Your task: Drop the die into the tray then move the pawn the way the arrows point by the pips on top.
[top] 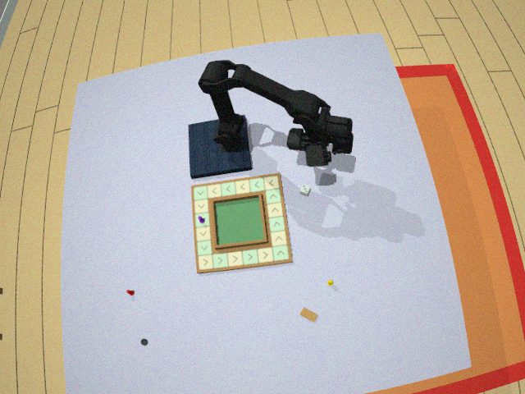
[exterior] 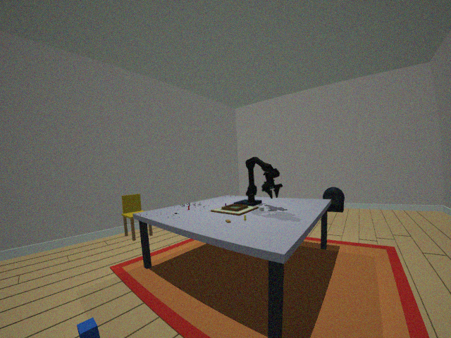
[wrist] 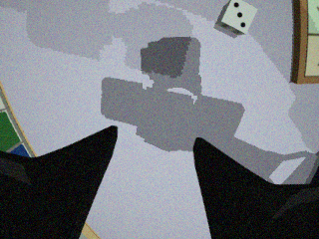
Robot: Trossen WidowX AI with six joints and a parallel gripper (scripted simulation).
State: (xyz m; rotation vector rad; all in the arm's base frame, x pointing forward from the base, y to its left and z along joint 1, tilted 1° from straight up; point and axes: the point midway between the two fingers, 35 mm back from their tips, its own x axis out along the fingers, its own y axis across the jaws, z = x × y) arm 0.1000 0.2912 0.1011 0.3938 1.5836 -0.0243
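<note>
Hovering above the table (top: pixel 381 296) (exterior: pixel 254 232) (wrist: pixel 150 199) with gripper (top: pixel 318 157) (exterior: pixel 273 196) (wrist: pixel 157 133) open, nothing between fingers. Note die (top: pixel 305 189) (exterior: pixel 261 209) (wrist: pixel 239 17) on tabletop, beside board (top: pixel 276 223) (exterior: pixel 218 210) (wrist: pixel 300 50), outside tray (top: pixel 239 220) (exterior: pixel 238 206), three pips up. Note purple pawn (top: pixel 201 219) (exterior: pixel 225 204) on a green square along board's left side, top view.

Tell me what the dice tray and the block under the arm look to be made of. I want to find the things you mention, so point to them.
Dice tray (top: pixel 266 218) (exterior: pixel 235 207): brown walls with a plain, low-gloss look, probably wood; its flat green floor could be felt or paint.

Block under the arm (top: pixel 203 158) (exterior: pixel 238 202): dark blue with fine streaks like grain, perhaps stained wood with a dull finish, though the pictures cannot settle it.
</note>
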